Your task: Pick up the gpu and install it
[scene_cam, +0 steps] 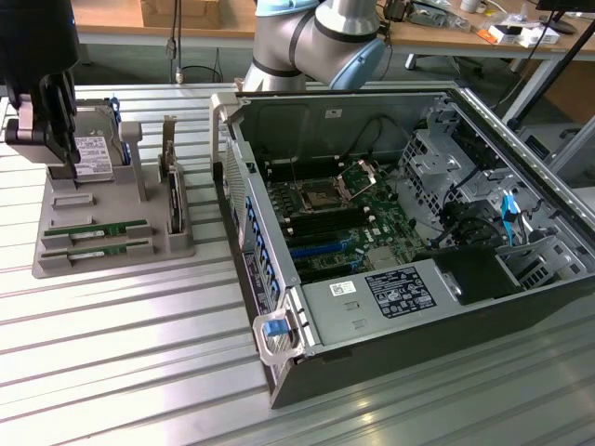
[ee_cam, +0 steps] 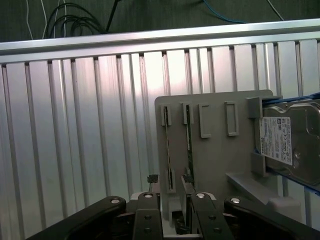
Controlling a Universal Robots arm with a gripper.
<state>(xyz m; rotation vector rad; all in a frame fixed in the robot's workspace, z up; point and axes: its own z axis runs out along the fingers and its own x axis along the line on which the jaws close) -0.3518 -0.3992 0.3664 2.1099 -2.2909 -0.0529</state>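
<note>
Two long green circuit-board sticks lie side by side in slots of a grey holder tray (scene_cam: 112, 262) at the exterior view's left. The gpu (scene_cam: 93, 229) is neither stick, but the card standing on edge at the tray's side. In the wrist view the sticks appear edge-on, one beside the other. My black gripper (scene_cam: 58, 158) hangs above the tray, well clear of the sticks. Its fingers (ee_cam: 146, 215) stand apart with nothing between them, so the gripper (ee_cam: 172, 217) is open.
A silver hard drive (scene_cam: 93, 153) with a white label stands at the tray's back, and a dark card (scene_cam: 173, 200) stands on edge at its side. An open computer case (scene_cam: 400, 232) with its motherboard exposed lies to the exterior view's right on the ribbed metal table (scene_cam: 121, 353).
</note>
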